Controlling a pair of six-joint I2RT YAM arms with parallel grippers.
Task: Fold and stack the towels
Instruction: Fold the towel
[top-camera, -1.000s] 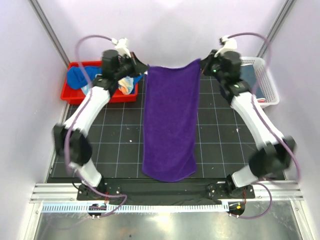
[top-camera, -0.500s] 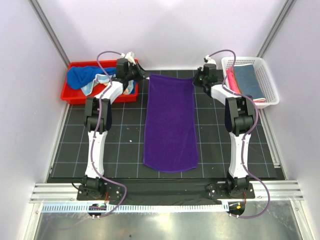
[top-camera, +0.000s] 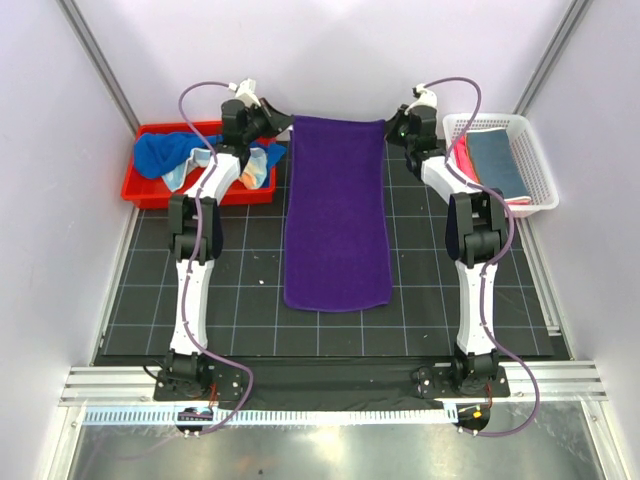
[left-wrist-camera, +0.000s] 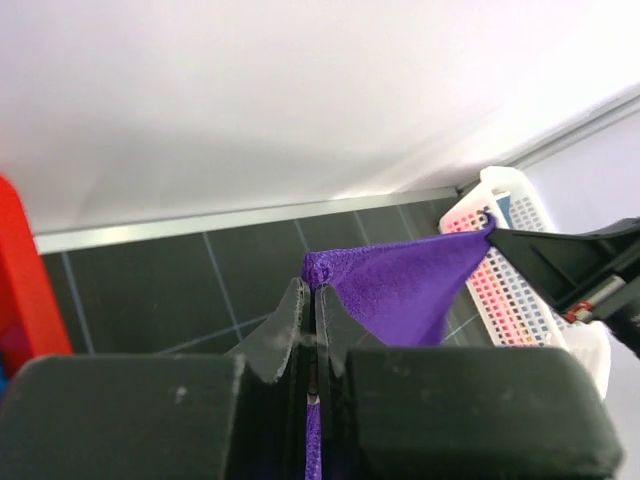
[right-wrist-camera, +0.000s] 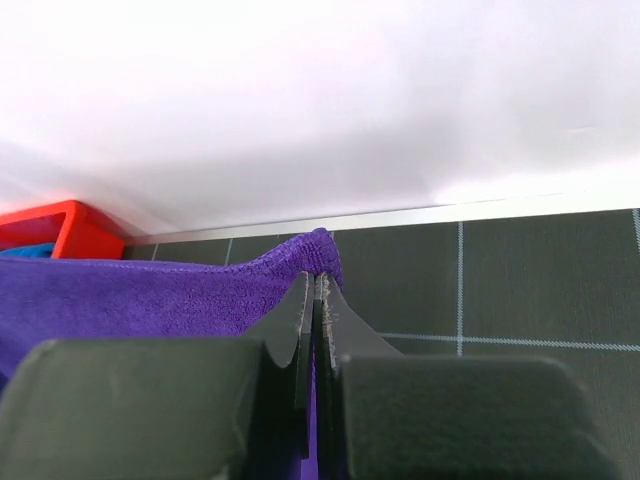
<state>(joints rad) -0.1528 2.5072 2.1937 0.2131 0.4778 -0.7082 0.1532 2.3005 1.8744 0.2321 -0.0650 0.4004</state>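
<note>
Pinched tight, the left fingers (left-wrist-camera: 285, 335) grip the far left corner of the purple towel (top-camera: 336, 210), and the right fingers (right-wrist-camera: 350, 330) grip its far right corner, so the far edge runs taut between them at the upper middle of the frame. The rest of the towel slopes down from the grippers, with only its near part lying on the black gridded bench (top-camera: 240, 290). At upper left a red bin (top-camera: 150, 196) holds a bright blue towel (top-camera: 160, 152) and a pale multicolour towel (top-camera: 256, 172). At upper right a white basket (top-camera: 538, 160) holds a slate blue towel (top-camera: 495, 160) on a pink towel (top-camera: 466, 162).
</note>
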